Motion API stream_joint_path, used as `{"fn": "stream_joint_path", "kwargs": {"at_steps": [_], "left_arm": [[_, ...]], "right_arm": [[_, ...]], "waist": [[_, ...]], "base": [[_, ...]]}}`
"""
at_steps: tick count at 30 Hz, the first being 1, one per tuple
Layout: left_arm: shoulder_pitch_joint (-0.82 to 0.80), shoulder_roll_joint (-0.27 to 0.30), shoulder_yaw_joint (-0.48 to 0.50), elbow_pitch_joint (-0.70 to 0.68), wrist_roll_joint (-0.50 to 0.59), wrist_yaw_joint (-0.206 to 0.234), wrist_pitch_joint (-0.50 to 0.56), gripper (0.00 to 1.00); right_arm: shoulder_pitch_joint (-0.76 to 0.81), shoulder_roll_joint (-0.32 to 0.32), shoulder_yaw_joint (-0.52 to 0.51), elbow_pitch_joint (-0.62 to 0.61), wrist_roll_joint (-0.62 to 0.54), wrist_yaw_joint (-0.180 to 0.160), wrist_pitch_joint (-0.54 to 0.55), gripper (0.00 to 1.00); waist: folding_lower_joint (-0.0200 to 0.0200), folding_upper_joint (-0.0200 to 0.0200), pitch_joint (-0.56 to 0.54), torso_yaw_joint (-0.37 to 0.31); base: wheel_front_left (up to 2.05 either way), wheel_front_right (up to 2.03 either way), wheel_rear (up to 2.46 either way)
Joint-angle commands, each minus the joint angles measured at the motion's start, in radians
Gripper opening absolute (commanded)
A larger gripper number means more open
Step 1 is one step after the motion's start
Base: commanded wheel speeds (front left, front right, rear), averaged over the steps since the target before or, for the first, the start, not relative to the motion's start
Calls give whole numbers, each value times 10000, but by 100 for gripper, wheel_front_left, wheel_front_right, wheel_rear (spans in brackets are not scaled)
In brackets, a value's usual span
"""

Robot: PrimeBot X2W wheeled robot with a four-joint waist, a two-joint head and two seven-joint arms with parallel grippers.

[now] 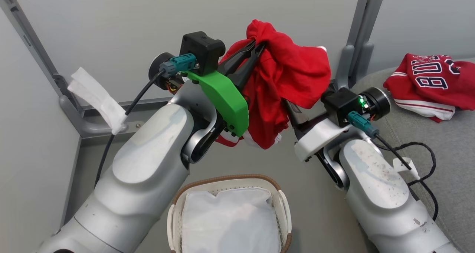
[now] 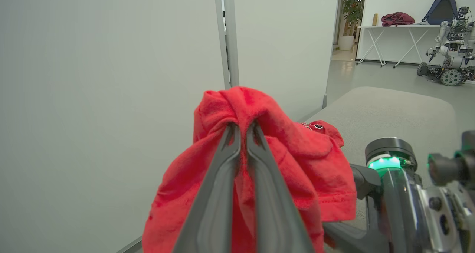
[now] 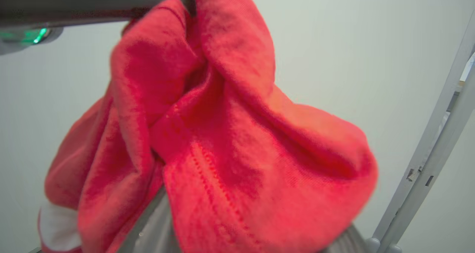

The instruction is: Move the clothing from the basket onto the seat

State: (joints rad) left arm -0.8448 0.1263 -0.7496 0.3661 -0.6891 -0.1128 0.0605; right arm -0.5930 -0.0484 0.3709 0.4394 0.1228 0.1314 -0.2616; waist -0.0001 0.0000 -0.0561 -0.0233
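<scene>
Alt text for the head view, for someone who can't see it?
The left gripper, shut, holds a red garment up in the air; nearer the robot, the basket contains a flat white sheet. A red lettered jersey lies on the grey seat at right.

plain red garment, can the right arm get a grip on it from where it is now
Probably yes: the plain red garment hangs from the shut left end effector, and the right end effector is up under its folds, nothing else between them.
</scene>
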Motion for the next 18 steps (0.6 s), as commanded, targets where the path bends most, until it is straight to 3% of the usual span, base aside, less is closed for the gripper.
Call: {"fn": "stream_joint_path", "kwargs": {"at_steps": [1,12,14,15,16,18], "left_arm": [[195,85,29,-12,-102,72,-34,0],[489,425,297,132,-339,262,-164,0],[587,480,350,203,-381,275,-200,44],[637,526,365,268,-414,265,-222,88],[665,557,377,327,-434,255,-231,100],[724,638,404,449,-482,229,-273,100]], "right_arm": [[-128,-36,-29,64,54,-14,-51,0],[-226,-74,-440,26,-163,-14,-53,0],[-206,-81,-509,9,-172,-14,-53,0],[-205,-90,-528,-2,-178,-14,-53,0],[-194,-97,-556,-20,-189,-14,-51,0],[-195,-117,-614,-53,-200,-14,-53,0]], "waist": [[1,0,38,13],[1,0,222,-96],[1,0,264,-155],[1,0,293,-195],[1,0,313,-219],[1,0,380,-295]], "base": [[0,0,0],[0,0,0],[0,0,0],[0,0,0],[0,0,0],[0,0,0]]}}
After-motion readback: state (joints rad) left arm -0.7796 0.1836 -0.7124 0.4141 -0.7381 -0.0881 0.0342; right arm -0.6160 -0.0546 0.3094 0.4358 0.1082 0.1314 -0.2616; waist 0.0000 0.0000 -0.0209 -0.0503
